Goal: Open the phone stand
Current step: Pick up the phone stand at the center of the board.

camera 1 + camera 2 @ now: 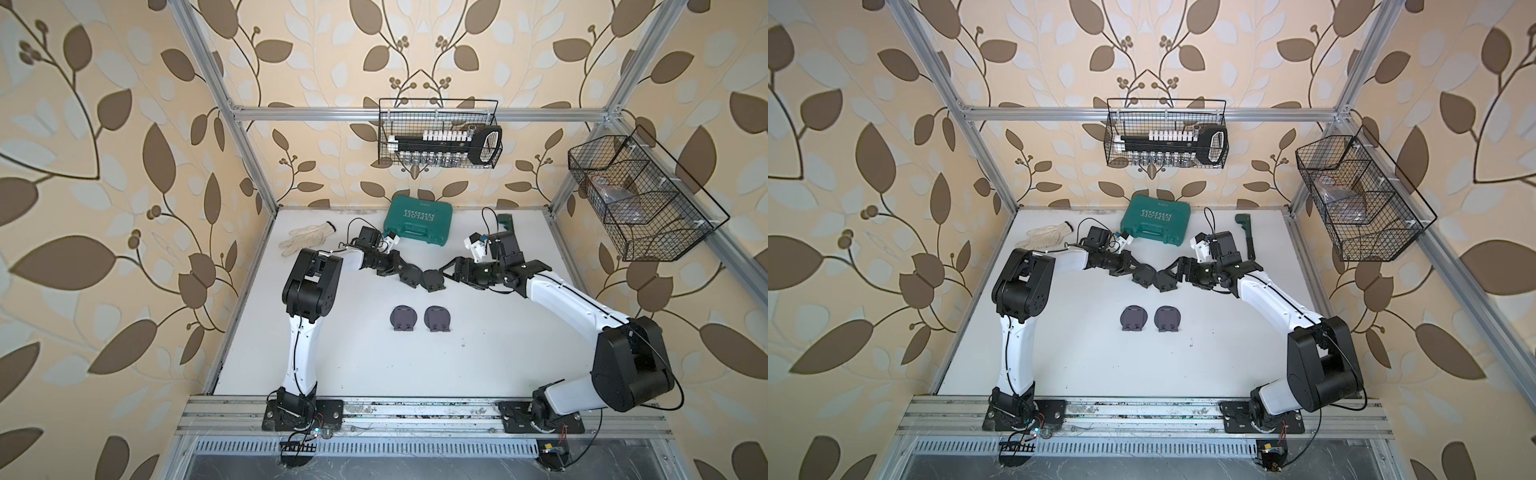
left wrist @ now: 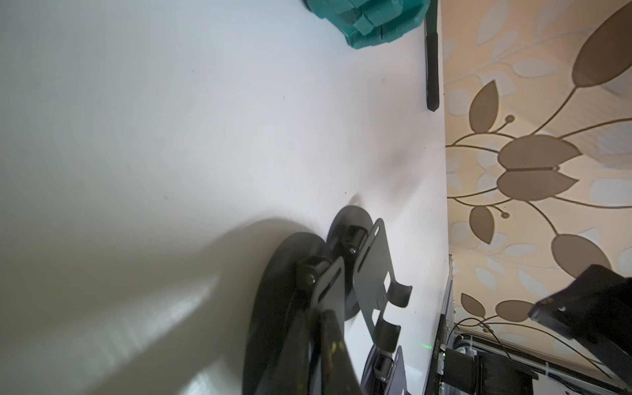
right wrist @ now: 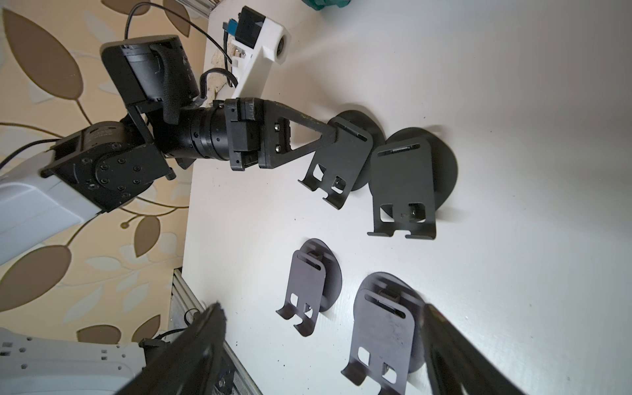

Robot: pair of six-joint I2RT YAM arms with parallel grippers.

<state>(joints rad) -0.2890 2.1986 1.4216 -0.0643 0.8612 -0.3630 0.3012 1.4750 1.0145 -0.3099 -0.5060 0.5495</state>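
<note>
Four black phone stands share the white table (image 1: pixel 498 340) with me. Starting at my left, my left gripper (image 3: pixel 331 132) is clamped tight on the top edge of the held stand (image 3: pixel 345 155). Its back plate is pinched between the fingers and tilted up off the round base beneath. Just beyond those fingertips, towards my other arm, the neighbour stand (image 3: pixel 407 184) has its plate lifted too and looks already open. My right gripper (image 1: pixel 446 272) hovers just past that one, fingers spread wide, holding nothing. Nearer my base than both hands, the near-left stand (image 1: pixel 403 318) and near-right stand (image 1: pixel 436 318) lie side by side, plates seemingly raised off their discs. I judge the job under way: the grip is made and the hinge is part open, but the plate has further to swing.
</note>
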